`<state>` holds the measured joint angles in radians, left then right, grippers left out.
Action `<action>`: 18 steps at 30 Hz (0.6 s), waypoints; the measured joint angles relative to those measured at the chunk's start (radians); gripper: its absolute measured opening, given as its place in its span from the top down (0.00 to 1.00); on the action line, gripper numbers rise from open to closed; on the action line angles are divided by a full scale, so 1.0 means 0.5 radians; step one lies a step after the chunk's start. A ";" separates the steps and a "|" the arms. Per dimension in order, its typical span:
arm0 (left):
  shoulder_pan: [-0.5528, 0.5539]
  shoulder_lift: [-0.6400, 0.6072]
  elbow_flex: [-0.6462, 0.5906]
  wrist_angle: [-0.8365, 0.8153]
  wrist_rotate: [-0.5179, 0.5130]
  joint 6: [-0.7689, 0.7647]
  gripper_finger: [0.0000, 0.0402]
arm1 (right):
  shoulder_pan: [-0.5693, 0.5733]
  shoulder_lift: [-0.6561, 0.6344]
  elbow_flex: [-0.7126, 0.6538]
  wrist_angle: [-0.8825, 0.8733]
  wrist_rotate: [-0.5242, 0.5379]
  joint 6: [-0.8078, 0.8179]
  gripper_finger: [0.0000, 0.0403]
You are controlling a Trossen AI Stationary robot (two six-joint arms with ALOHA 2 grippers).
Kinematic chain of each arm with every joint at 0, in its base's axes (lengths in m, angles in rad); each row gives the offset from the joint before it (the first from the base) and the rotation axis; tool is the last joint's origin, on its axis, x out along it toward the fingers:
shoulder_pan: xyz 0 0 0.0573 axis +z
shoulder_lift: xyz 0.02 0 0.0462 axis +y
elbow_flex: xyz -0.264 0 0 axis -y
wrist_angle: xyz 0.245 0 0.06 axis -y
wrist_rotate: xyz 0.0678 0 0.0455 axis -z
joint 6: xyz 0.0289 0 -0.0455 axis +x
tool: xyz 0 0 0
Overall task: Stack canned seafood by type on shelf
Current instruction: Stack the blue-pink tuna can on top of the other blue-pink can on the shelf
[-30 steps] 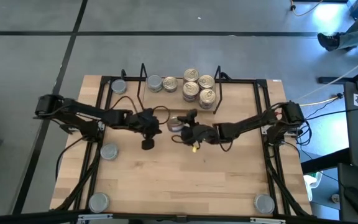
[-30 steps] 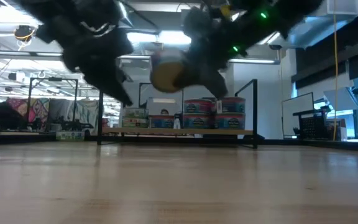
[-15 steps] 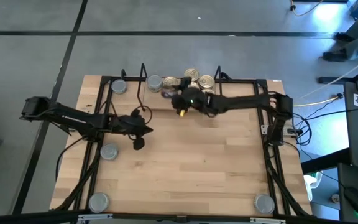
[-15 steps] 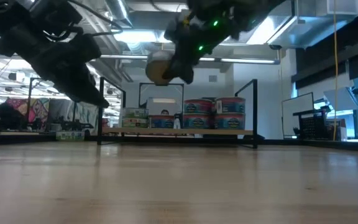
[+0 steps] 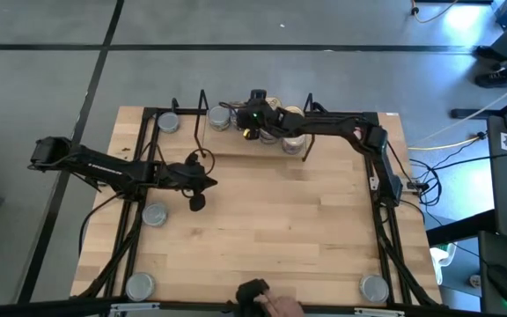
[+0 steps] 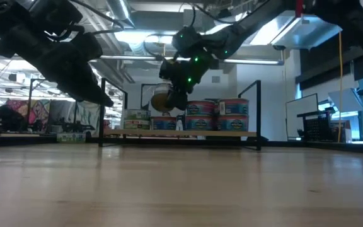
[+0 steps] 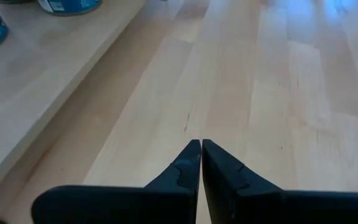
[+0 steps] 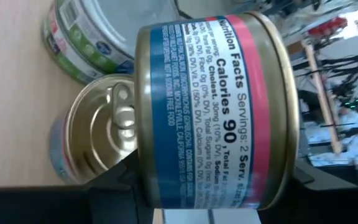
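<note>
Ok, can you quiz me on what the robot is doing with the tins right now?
1. True or false: the left hand is holding a tin.
2. What does the right hand grip? A) a blue-and-pink tin B) a spoon C) nothing
3. Fill in: the held tin hangs above the ____.

Key: 1 false, it is shut and empty over the table. 2 A. 3 shelf.
</note>
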<state>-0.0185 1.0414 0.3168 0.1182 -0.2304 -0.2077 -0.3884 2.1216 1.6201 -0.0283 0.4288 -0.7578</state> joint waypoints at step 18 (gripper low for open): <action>-0.002 0.001 0.000 -0.004 -0.006 -0.014 0.97 | -0.066 0.019 0.011 -0.070 -0.096 0.095 0.49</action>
<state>-0.0196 1.0420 0.3168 0.1165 -0.2337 -0.2146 -0.4213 2.1311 1.6257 -0.0635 0.3809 -0.7105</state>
